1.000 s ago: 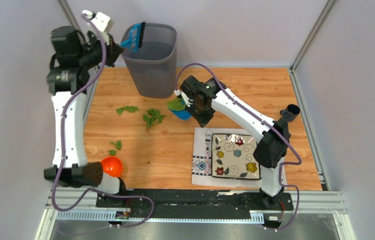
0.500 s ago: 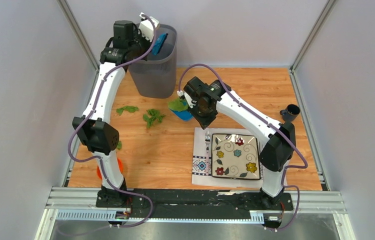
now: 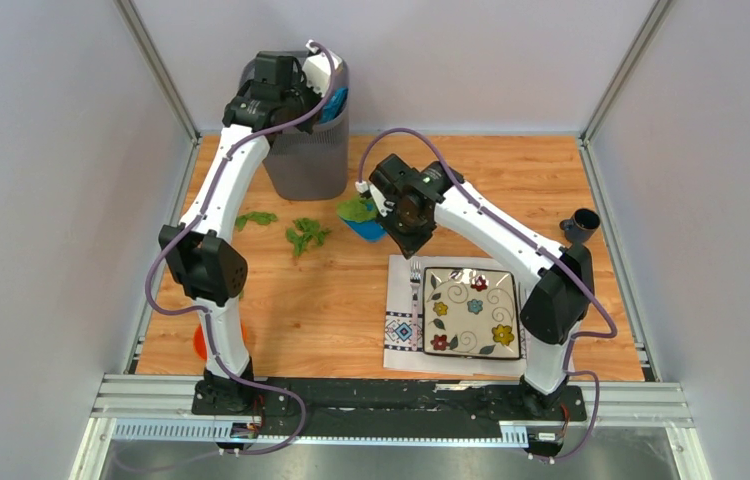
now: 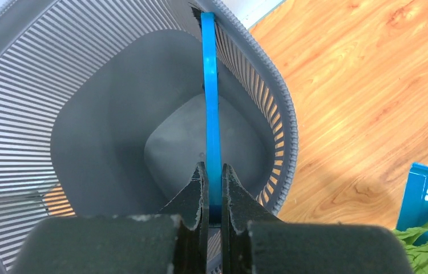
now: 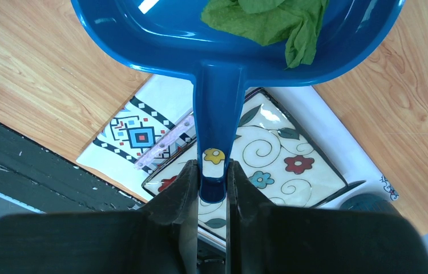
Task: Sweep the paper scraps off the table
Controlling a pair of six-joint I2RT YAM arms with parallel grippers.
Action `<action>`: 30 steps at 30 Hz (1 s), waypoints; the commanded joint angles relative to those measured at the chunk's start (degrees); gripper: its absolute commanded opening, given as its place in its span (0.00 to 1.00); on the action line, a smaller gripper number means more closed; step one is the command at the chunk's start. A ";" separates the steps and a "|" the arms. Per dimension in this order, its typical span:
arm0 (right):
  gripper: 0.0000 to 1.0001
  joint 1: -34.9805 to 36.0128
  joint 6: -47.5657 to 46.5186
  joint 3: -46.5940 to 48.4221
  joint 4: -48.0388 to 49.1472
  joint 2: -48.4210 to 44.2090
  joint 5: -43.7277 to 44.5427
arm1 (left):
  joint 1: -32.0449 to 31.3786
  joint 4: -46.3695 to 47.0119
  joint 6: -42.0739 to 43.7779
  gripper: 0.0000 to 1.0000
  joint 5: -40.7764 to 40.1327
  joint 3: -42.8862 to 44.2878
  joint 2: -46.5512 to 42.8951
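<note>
Paper scraps (image 3: pixel 306 236) lie clustered on the surface (image 3: pixel 511 180) at left; beyond them the left claw (image 4: pixel 212 174), clamped on the brush (image 4: pixel 209 85), hangs over the bin (image 4: pixel 285 120). At right, the right claw (image 5: pixel 214 171) grips the dustpan (image 5: pixel 143 40), already holding scraps; keep it level, lip flat, while sweeping toward it.

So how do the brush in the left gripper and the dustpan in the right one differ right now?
The brush, in the left gripper, reaches into the grey bin; the dustpan, in the right gripper, is over the table. The brush shows edge-on, thin; the dustpan is a broad scoop holding paper scraps. Both are blue.
</note>
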 commanded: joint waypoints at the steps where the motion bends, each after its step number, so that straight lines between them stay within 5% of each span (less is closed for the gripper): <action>1: 0.00 -0.87 -0.17 -0.08 1.84 -4.37 -0.06 | -0.93 -3.30 -3.53 0.00 -2.05 2.20 0.36; 12: 0.00 -1.40 0.36 -0.25 1.41 -6.39 0.64 | -1.02 -7.26 -10.04 0.00 4.45 2.91 -0.25; 21: 0.00 -1.57 0.45 -1.04 0.96 -7.71 2.22 | -0.05 -7.87 6.64 0.00 -7.33 3.26 0.36; 30: 0.00 -2.01 0.53 -3.85 2.98 -7.89 0.91 | 2.76 -13.41 11.32 0.00 1.98 4.23 1.85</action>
